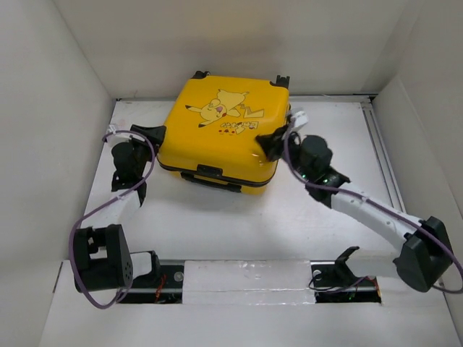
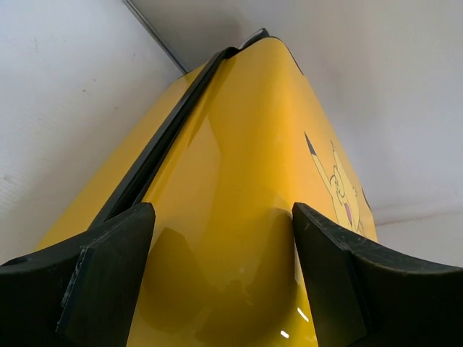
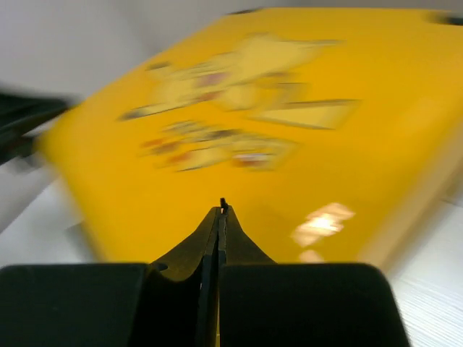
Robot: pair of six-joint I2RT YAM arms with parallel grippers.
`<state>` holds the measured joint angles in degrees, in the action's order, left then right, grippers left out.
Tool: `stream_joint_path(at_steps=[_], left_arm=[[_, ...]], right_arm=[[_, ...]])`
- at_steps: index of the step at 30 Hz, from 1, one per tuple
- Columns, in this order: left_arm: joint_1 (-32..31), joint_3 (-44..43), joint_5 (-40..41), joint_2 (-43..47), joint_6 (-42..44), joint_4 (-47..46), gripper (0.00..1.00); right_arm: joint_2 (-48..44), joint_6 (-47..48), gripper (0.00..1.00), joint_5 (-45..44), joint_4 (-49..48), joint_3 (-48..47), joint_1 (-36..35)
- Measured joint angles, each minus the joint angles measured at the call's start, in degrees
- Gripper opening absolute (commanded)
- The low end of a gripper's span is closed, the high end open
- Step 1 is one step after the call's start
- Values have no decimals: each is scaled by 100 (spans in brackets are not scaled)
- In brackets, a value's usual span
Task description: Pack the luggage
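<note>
The luggage [image 1: 224, 123] is a bright-yellow hard-shell suitcase with a Pikachu print. It lies flat and closed at the back middle of the table. My left gripper [image 1: 155, 135] is open at its left front corner, and the left wrist view shows the yellow shell [image 2: 246, 181] between the two spread fingers [image 2: 108, 275]. My right gripper [image 1: 275, 141] is at the right front corner. In the blurred right wrist view it [image 3: 221, 210] is shut, with nothing pinched at its tips in front of the shell [image 3: 289, 144].
White walls enclose the table on the left, back and right. A rail [image 1: 383, 159] runs along the right side. The suitcase's black handle [image 1: 210, 177] faces the arms, and its wheels [image 1: 282, 81] point to the back wall. A white taped strip [image 1: 246, 278] lies between the arm bases.
</note>
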<state>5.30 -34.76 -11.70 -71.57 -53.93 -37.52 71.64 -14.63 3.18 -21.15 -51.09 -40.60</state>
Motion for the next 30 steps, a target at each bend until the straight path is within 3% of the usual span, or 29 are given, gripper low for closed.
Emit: stream_joint_path(at_steps=[5,9,12,16,20,25,30], left_arm=[[70,94,334,199,-260,188,72],[232,92,638,195,-479,243,74],[289,-197,719,-188,-511,446,74],[291,-1228,214,-1565,-435,428,68],[223,-1213,28,-2308,-551,240,68],[72,-627,144,-2249,-643,-42,66],[-212,387,551,-1351,-748,-116,66]], right_arm=[[352,-435,0,-651,273,129,2006],[1082,-616,0,-651,505,0,2662],[1602,-693,0,-564,684,-245,2754],[1996,-748,0,-452,796,-579,2719],[2396,-739,0,-326,807,-1029,2640],[2981,-476,0,-442,949,-1530,2463],[3440,-74,0,-404,1108,-1980,2457]])
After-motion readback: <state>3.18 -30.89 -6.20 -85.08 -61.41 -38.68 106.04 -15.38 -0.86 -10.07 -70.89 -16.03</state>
